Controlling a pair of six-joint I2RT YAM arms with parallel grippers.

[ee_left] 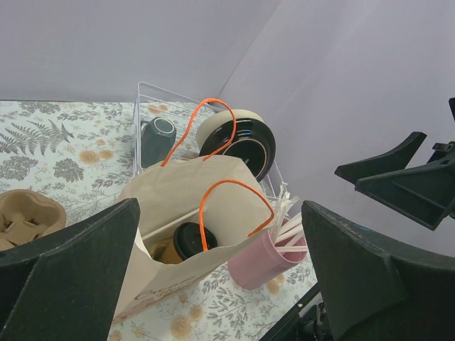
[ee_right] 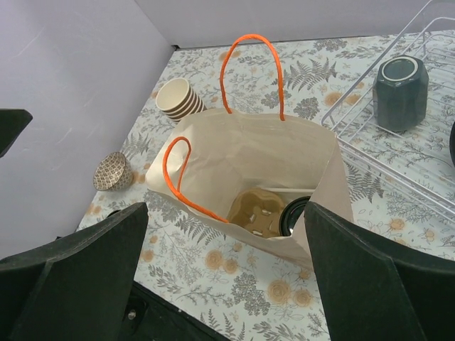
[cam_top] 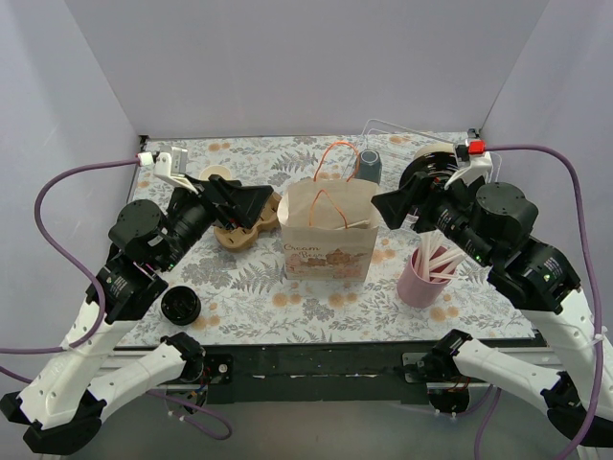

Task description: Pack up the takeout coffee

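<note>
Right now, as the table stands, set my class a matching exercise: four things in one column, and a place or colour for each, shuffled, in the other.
Things:
1 coffee
2 mug
3 straws
4 handles

Matches:
A orange
B in the pink cup
C in the bag
D in the rack

Pairs: 1-C, 2-D, 3-B, 4-A

Orange-handled beige bag (cam_top: 328, 233), pink cup (cam_top: 420, 280)
</note>
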